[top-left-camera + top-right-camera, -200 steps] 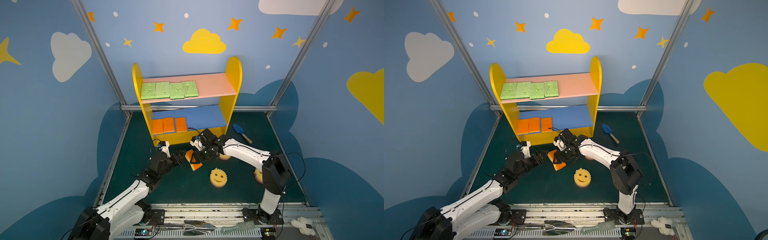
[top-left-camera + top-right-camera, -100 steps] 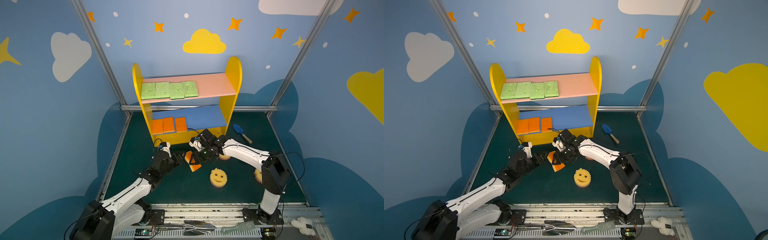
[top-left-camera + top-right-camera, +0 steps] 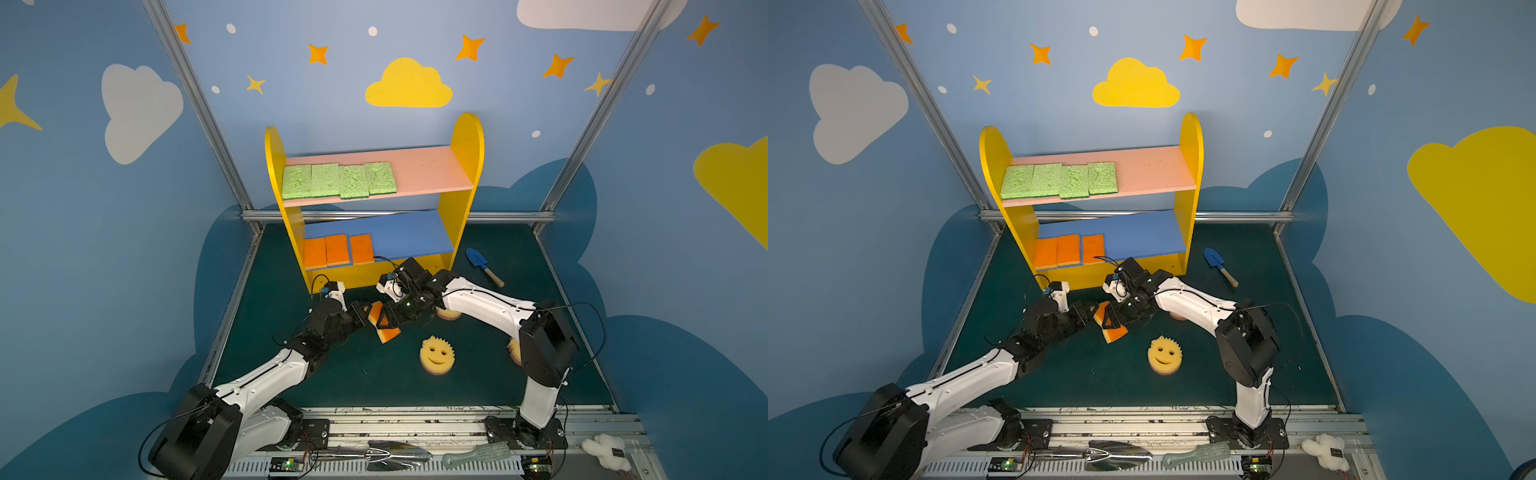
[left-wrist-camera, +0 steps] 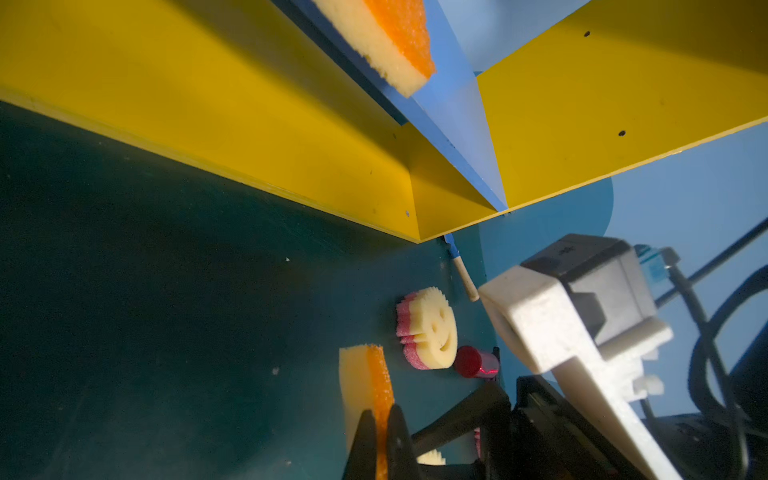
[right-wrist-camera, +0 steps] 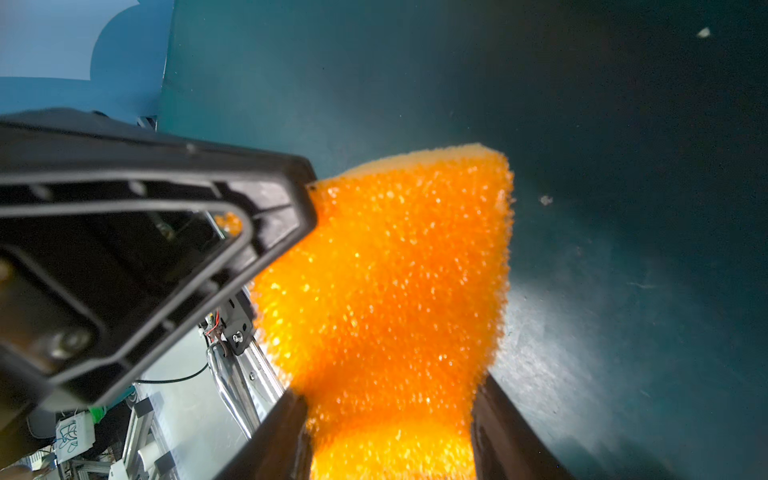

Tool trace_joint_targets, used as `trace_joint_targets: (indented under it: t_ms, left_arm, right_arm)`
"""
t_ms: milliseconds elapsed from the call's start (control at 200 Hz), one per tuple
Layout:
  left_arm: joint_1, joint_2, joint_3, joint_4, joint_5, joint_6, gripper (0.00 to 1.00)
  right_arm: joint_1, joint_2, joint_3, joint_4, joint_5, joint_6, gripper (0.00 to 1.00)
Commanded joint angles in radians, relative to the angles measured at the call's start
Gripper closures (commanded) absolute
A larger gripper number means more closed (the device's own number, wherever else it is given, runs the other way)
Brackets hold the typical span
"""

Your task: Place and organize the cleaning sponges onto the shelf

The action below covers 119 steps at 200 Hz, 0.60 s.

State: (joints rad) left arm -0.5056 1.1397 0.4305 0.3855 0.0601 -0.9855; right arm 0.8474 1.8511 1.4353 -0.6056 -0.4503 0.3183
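Orange-topped sponge point(image 3: 390, 335) mid-frame looks bent, left gripper point(image 3: 366, 311) pinching one end, right gripper point(image 3: 386, 322) clamped on the other. Dark teal mat point(image 3: 374, 386) below, blue cloud-and-star walls point(image 3: 124, 249) around.

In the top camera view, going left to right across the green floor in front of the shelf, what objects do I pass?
Held orange-topped sponge → smiley sponge → blue toy shovel → second smiley sponge, half hidden.
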Motion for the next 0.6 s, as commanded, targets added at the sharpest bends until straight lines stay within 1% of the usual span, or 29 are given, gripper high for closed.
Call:
trace_joint_targets:
  t_ms: [0,105,150,230,305,390,400,425,521,591]
  left_arm:
    - [0.006,0.003,0.006,0.013,0.002,0.001,0.97]
    - [0.025,-0.002,-0.002,0.018,0.031,-0.012,0.97]
    - [0.043,-0.002,-0.007,0.026,0.054,-0.024,0.97]
    - [0.084,-0.004,-0.027,0.049,0.100,-0.051,0.97]
    - [0.125,-0.011,-0.047,0.078,0.139,-0.076,0.97]
    - [0.171,-0.026,-0.066,0.112,0.167,-0.094,0.97]
    - [0.175,-0.026,-0.069,0.115,0.189,-0.095,0.97]
    - [0.186,-0.029,-0.072,0.122,0.204,-0.099,0.97]
    - [0.223,-0.041,-0.080,0.158,0.239,-0.113,0.97]
    - [0.246,-0.039,-0.082,0.197,0.265,-0.129,0.97]
  right_arm:
    - [0.002,0.003,0.016,0.019,-0.016,0.000,0.39]
    - [-0.015,-0.016,-0.011,0.055,-0.061,0.009,0.29]
    - [-0.028,-0.034,-0.033,0.084,-0.092,0.017,0.27]
    - [-0.069,-0.072,-0.079,0.140,-0.159,0.043,0.24]
    - [-0.122,-0.109,-0.131,0.210,-0.255,0.075,0.24]
    - [-0.188,-0.144,-0.201,0.306,-0.364,0.122,0.27]
    - [-0.195,-0.145,-0.208,0.317,-0.372,0.127,0.28]
    - [-0.212,-0.151,-0.225,0.336,-0.401,0.138,0.29]
    - [-0.256,-0.156,-0.264,0.381,-0.470,0.161,0.38]
    - [-0.275,-0.149,-0.287,0.437,-0.521,0.189,0.41]
